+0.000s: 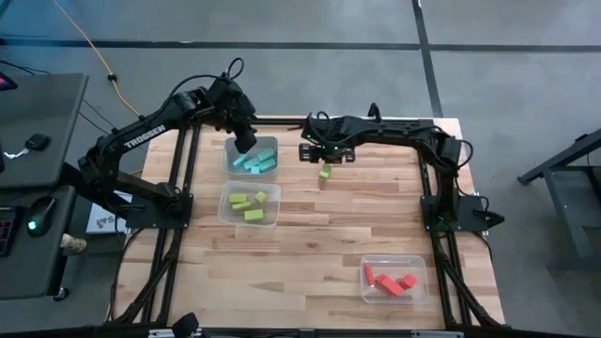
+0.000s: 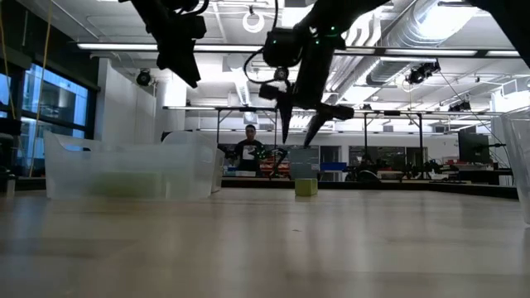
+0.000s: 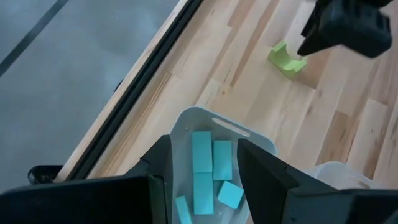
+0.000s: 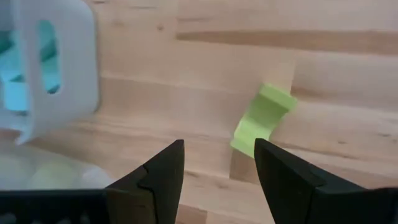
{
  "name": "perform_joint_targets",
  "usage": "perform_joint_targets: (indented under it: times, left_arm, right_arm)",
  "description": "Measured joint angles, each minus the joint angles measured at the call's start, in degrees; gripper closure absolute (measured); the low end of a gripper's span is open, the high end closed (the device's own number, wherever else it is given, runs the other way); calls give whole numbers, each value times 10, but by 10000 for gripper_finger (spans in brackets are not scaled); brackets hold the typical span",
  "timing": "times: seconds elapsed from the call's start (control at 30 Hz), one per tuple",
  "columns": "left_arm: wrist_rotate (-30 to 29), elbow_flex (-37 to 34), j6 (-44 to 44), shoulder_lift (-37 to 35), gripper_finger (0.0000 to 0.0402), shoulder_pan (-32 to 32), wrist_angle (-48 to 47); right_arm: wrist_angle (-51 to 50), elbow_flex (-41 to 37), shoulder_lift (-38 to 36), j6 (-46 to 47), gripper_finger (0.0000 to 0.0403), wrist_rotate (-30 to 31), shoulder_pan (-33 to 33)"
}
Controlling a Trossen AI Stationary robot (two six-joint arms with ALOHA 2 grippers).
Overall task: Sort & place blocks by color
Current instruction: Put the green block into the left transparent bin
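A lone lime green block (image 1: 324,173) lies flat on the wood table, seen also in the right wrist view (image 4: 264,118) and the low view (image 2: 305,186). My right gripper (image 1: 319,157) hovers open just above and on the far side of it (image 4: 219,144), touching nothing. My left gripper (image 1: 246,143) hangs open over the clear bin (image 1: 230,161) of cyan-blue blocks (image 3: 211,163), its fingers (image 3: 205,142) above the bin without touching. Green blocks (image 1: 250,203) lie in a second bin, red-orange blocks (image 1: 390,280) in a third.
The blue bin (image 4: 74,74) stands close to the left of the lone green block; the green bin (image 1: 225,214) sits just nearer. The red bin (image 1: 423,268) is at the near right. Bare wood lies in the table's middle. A person (image 2: 248,151) stands far behind the table.
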Motion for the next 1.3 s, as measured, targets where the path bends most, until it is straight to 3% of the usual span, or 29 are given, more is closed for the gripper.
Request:
perform_joint_targets:
  times: [0.43, 0.83, 1.0, 1.3]
  left_arm:
    - [-1, 0, 3, 0, 287, 0, 0]
    - [-1, 0, 7, 0, 287, 0, 0]
    - [-1, 0, 7, 0, 287, 0, 0]
    - [-1, 0, 7, 0, 287, 0, 1]
  right_arm:
    - [-54, 0, 58, 69, 218, -4, 2]
    - [-31, -9, 83, 77, 218, -4, 3]
    - [15, -53, 83, 93, 218, -32, 5]
    - [43, -84, 80, 101, 221, -25, 9]
